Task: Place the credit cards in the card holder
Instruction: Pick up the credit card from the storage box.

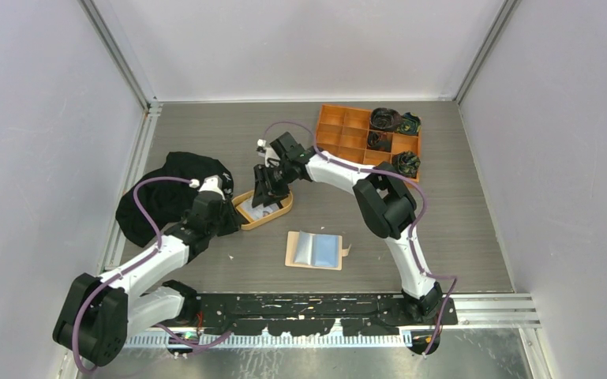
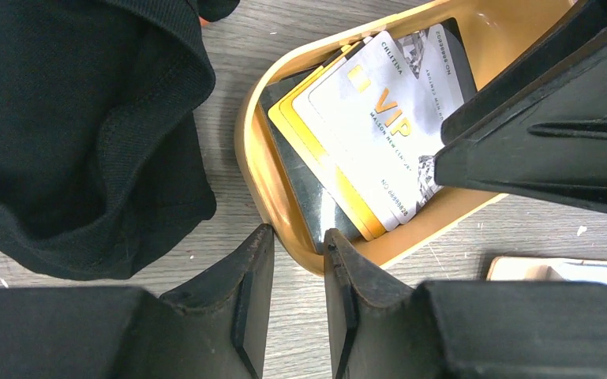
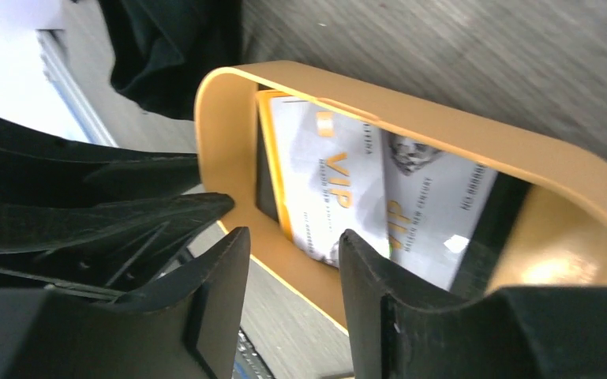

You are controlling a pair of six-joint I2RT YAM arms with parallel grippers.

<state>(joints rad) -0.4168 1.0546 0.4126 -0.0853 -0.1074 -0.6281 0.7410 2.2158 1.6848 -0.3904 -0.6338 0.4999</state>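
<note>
Grey-white VIP card [image 2: 371, 126] is stacked topmost in the oval tray [image 2: 251, 150], over a dark card [image 2: 304, 185]. Its long axis appears to run across the tray, one short end by the wall nearest the left end effector [image 2: 296, 237]. That end effector's fingertips flank the tray's rim corner; whether the rim is clamped cannot be told. Right end effector [image 3: 294, 237] is spread astride the tray's wall, nothing pinched. Card holder [image 1: 303, 249] is laid open on the table [image 1: 458, 237], well apart from both end effectors on their arm-base side, long axis along the near edge, with clear bluish plastic sleeves in it.
</note>
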